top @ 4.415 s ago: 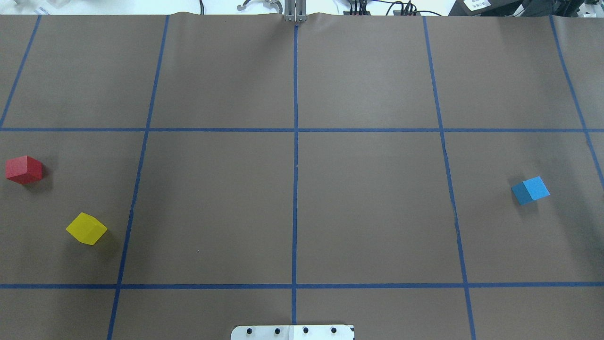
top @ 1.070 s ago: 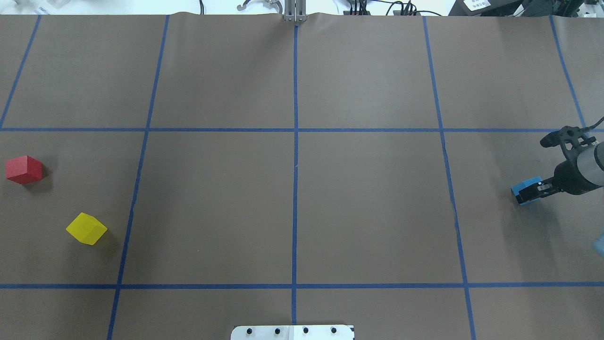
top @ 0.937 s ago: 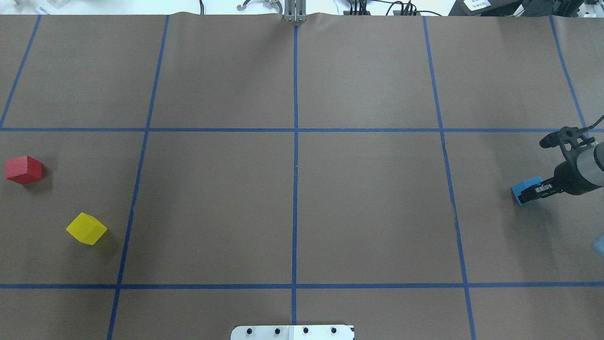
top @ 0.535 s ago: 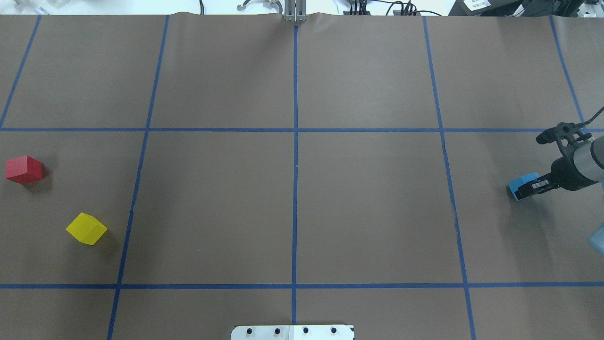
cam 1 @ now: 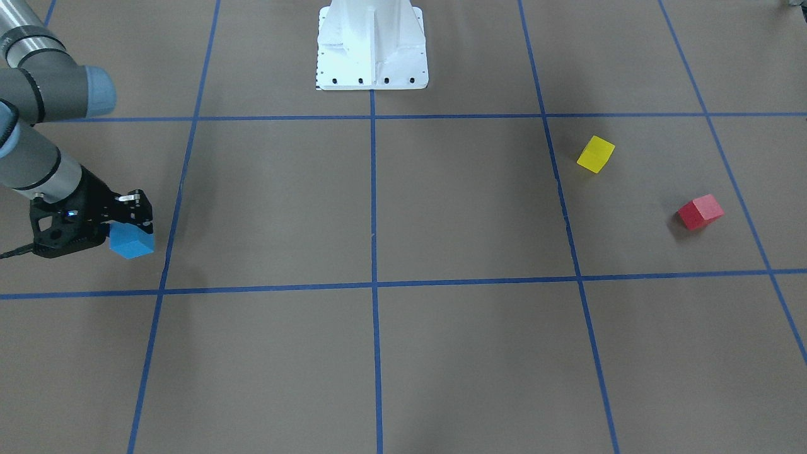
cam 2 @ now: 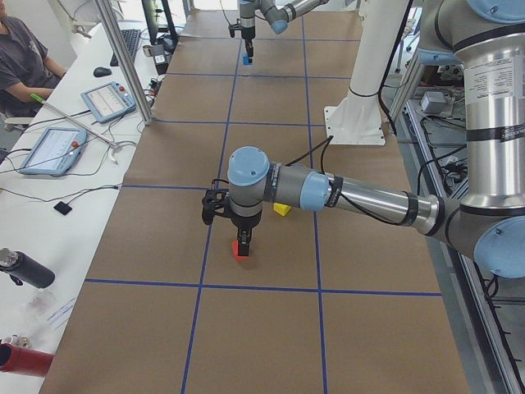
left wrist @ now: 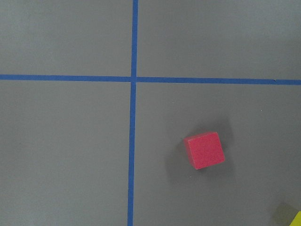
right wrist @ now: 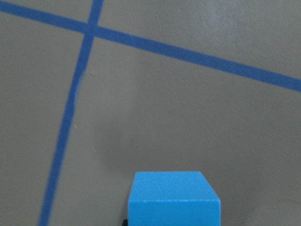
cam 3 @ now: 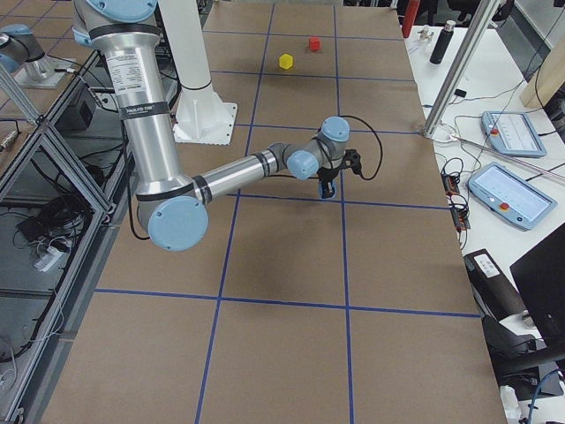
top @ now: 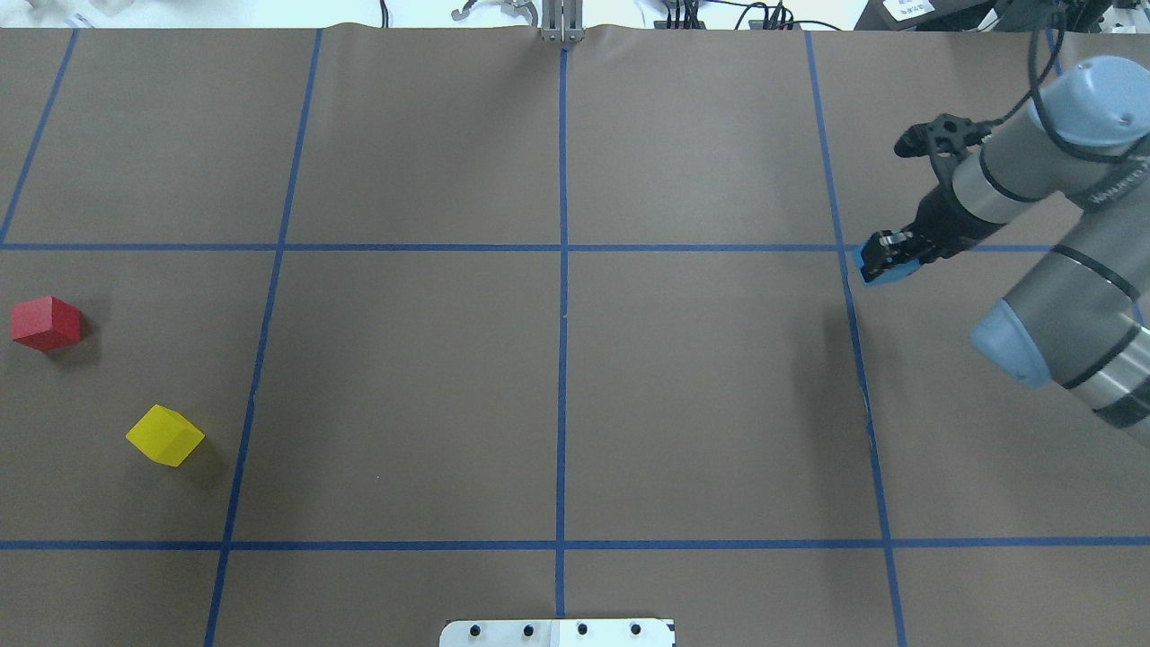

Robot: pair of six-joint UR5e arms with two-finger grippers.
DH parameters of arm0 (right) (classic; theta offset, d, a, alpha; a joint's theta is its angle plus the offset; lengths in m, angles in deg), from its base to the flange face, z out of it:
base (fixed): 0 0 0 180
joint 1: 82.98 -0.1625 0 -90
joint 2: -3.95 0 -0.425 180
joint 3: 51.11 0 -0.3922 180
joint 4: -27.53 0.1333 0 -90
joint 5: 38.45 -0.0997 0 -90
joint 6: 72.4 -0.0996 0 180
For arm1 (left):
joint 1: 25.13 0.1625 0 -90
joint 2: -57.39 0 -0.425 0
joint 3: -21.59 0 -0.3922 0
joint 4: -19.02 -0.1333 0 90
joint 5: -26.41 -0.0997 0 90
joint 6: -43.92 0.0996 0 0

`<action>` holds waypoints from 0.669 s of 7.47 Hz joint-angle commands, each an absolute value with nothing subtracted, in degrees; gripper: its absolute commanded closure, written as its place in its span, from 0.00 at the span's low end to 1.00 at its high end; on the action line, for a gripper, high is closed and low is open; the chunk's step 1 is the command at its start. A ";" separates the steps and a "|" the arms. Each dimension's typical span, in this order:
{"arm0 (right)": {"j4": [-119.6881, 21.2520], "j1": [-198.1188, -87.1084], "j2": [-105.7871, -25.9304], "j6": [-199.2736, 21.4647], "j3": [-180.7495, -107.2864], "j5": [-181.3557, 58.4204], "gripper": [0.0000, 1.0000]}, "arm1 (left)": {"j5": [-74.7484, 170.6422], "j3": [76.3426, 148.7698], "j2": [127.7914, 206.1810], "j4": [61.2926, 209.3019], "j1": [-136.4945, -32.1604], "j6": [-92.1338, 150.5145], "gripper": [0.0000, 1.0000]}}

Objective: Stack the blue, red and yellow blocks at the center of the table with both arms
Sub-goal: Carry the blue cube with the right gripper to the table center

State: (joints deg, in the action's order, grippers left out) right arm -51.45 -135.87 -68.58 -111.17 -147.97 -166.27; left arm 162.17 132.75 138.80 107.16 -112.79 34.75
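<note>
My right hand (top: 887,261) was pinched on the light-blue block (cam 1: 131,241), holding it clear of the worktop (top: 701,404) on my right side so it could travel to the centre, probably as the stack's base. The red block (top: 45,323) and yellow block (top: 164,435) lay apart at the far left, unstacked. My left hand (cam 2: 243,238) hung at the red block; I could not tell whether it was spread or pressed together.

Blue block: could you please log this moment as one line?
right gripper: shut on blue block, above table | red block, yellow block: on table
</note>
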 commanded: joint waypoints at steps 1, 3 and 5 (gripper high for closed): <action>-57.28 -129.15 -56.56 -124.21 -146.83 -164.67 1.00 | 162.29 131.80 139.22 107.61 -112.67 34.87 0.00; -59.56 -123.27 -47.26 -134.49 -143.60 -159.32 1.00 | 162.38 131.45 138.96 108.92 -112.32 34.78 0.00; -59.48 -118.77 -36.36 -141.72 -133.60 -155.53 1.00 | 162.38 130.40 138.60 109.19 -111.62 34.78 0.00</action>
State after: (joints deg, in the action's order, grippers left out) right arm -59.38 -121.58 -43.31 -136.97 -139.52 -158.08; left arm 162.36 131.13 138.75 108.90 -112.11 34.85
